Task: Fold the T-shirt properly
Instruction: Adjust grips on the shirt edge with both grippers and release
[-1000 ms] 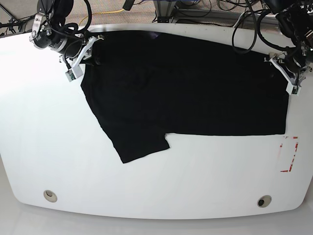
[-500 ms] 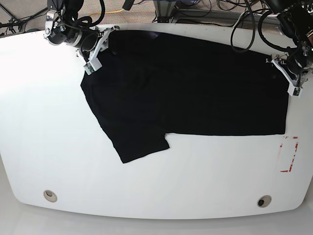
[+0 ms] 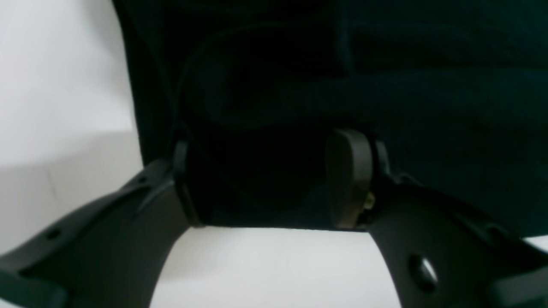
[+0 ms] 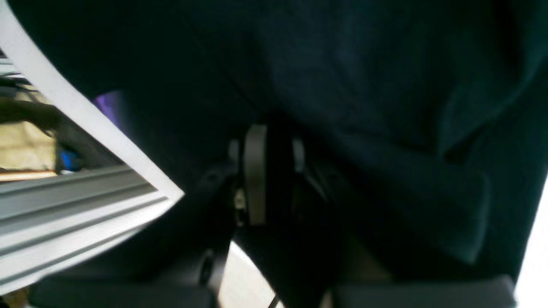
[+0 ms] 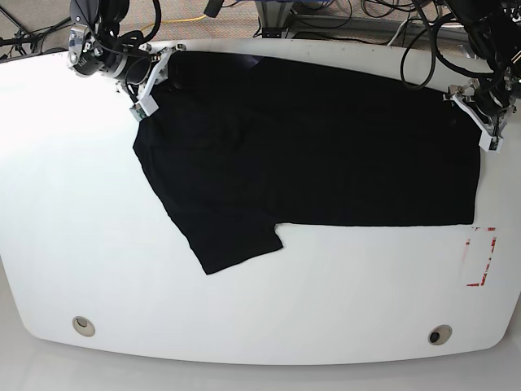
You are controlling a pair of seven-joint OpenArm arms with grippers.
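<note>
The black T-shirt (image 5: 309, 147) lies spread across the far half of the white table (image 5: 81, 212), one sleeve reaching toward the near left. The right gripper (image 4: 267, 171) sits at the shirt's far-left corner, jaws nearly together and pinching a fold of the cloth — a sliver of purple print shows nearby. The left gripper (image 3: 265, 179) straddles the far-right edge, jaws wide apart — gripping nothing.

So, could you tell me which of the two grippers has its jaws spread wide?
The left gripper, at the shirt's edge, is spread wide. The right gripper is pinched on cloth.
</note>
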